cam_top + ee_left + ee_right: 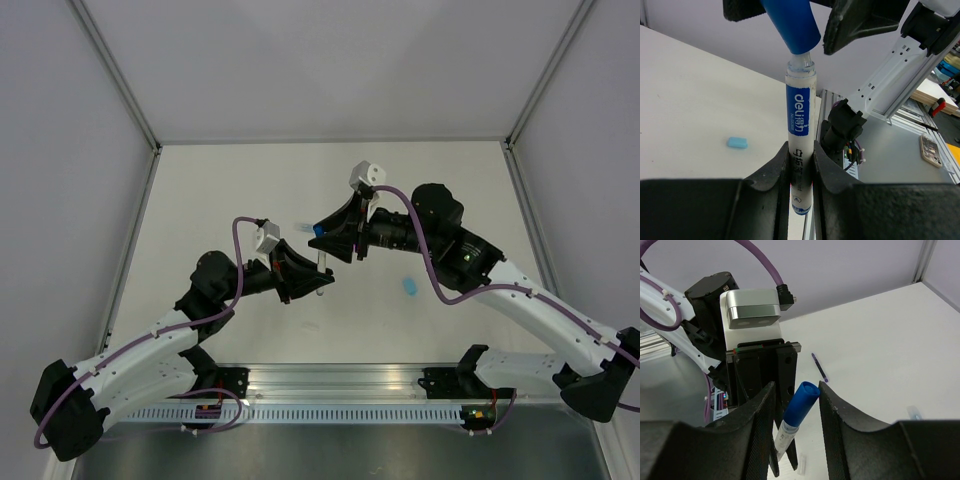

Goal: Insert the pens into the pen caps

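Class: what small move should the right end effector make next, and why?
Probably the right end effector should close on the blue cap and straighten it: it sits tilted, barely on the white pen, whose barrel the left end effector grips.

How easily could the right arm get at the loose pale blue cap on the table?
Probably yes: the pale blue cap lies bare beside the right arm, nothing over it. But the right claw is busy straddling the dark blue cap on the white pen's tip.
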### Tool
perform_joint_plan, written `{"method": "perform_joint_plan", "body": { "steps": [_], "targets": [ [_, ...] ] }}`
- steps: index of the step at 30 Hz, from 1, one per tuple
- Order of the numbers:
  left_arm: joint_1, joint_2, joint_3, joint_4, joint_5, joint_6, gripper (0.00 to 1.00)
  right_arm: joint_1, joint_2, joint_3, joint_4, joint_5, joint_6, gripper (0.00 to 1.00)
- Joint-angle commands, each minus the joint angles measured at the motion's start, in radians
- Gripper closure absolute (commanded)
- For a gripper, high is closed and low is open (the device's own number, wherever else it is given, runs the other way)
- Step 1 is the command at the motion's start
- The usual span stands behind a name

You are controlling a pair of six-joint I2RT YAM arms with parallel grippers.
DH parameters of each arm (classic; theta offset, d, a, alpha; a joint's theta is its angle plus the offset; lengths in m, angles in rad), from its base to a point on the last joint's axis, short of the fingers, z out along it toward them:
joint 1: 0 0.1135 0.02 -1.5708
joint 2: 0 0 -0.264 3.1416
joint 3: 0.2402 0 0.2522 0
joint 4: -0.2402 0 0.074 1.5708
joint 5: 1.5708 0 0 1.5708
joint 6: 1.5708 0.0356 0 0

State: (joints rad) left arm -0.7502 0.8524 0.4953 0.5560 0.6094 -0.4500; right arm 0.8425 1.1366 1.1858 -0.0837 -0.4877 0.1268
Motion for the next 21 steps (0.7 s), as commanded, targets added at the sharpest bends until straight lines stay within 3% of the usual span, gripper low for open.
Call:
{"method": "perform_joint_plan", "body": {
  "steps": [1,13,21],
  "targets": [
    [0.003,-0.007,-0.001,0.038,0.013,0.020,0.98,0.006,0.012,0.049,0.022,-0.020,0.004,0.55],
    [0.002,-0.009,-0.004,0.041,0.003,0.007,0.98,0.007,-0.023,-0.006,0.074,-0.040,0.027,0.81],
    [0.003,-0.050,-0.032,0.074,-0.020,-0.013,0.98,0.007,-0.060,-0.127,0.217,-0.037,0.096,0.90]
  ]
}}
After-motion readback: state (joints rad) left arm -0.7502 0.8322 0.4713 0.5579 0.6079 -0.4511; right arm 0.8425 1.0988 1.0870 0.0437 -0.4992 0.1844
